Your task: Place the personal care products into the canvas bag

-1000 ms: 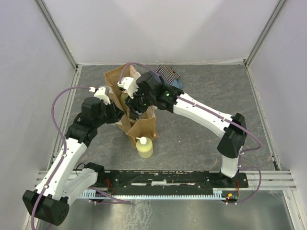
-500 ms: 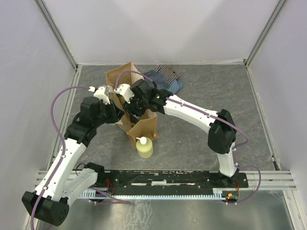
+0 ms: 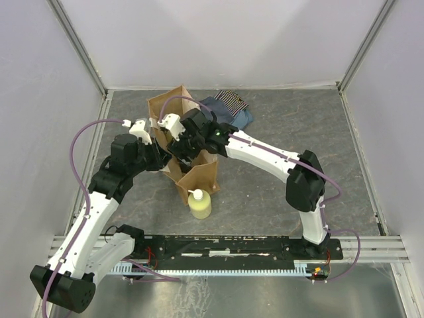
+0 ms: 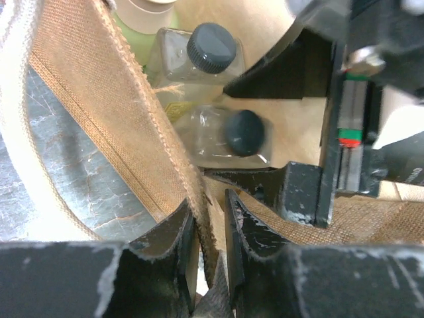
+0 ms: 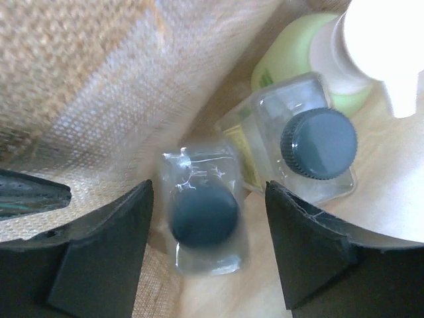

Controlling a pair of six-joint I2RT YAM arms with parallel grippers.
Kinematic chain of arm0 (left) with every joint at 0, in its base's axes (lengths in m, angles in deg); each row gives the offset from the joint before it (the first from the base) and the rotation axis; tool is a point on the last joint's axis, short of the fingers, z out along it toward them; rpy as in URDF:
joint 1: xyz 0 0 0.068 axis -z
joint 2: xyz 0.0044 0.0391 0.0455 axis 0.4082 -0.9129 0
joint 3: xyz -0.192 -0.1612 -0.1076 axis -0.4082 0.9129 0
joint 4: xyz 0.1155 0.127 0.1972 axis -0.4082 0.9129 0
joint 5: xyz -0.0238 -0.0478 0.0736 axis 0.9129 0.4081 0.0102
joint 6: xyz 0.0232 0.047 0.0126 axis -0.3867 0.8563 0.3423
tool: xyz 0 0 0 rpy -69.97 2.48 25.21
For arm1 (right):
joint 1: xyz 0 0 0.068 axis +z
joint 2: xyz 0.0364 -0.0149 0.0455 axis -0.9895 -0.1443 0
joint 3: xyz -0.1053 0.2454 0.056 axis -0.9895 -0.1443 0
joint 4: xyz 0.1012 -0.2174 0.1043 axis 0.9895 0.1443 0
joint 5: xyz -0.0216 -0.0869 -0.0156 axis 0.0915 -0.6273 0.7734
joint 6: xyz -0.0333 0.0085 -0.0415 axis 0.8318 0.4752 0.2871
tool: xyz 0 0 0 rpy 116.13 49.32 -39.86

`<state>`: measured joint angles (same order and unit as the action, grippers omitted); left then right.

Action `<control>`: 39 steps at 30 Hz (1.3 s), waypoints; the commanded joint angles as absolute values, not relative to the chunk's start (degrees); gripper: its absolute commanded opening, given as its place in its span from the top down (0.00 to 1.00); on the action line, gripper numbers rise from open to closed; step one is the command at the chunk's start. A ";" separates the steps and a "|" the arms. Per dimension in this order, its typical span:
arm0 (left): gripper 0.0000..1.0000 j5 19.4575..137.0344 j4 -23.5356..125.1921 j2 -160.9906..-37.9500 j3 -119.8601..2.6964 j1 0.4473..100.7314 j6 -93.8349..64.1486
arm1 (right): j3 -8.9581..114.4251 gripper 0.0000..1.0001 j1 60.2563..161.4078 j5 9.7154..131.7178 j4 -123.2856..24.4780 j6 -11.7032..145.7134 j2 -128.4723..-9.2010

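Over grey table (image 3: 278, 199), clamping canvas bag (image 3: 199, 176) wall with left gripper (image 4: 211, 218), sinking right gripper (image 5: 209, 187) deeper inside than before, jaws apart, dropping second clear bottle (image 5: 202, 218) in, leaving yellow pump bottle (image 3: 200, 204) outside.

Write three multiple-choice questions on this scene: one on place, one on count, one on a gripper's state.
1. Where does the yellow bottle with the white pump stand? A in the tan canvas bag; B on a shelf; C on the table outside the bag.
2. How many clear square bottles with dark caps lie in the bag? A two; B none; C four.
3. The left gripper is: A open wide; B shut on the bag's wall; C holding a bottle.
Key: 1 C, top view shows it outside; 2 A, both wrist views show two; 3 B, canvas pinched between its fingers.
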<state>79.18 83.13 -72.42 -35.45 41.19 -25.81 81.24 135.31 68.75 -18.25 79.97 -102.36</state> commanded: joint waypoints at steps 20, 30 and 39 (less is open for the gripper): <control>0.70 79.88 82.29 -71.83 -37.63 41.41 -23.40 | 57.28 0.07 139.96 57.38 -22.99 72.72 -58.71; 0.70 79.27 82.24 -72.49 -37.48 41.39 -23.04 | 44.54 0.06 155.87 42.37 -21.74 68.50 -58.01; 0.70 79.22 82.20 -71.73 -36.80 41.38 -22.95 | 39.13 0.04 162.00 38.75 -27.86 67.87 -63.95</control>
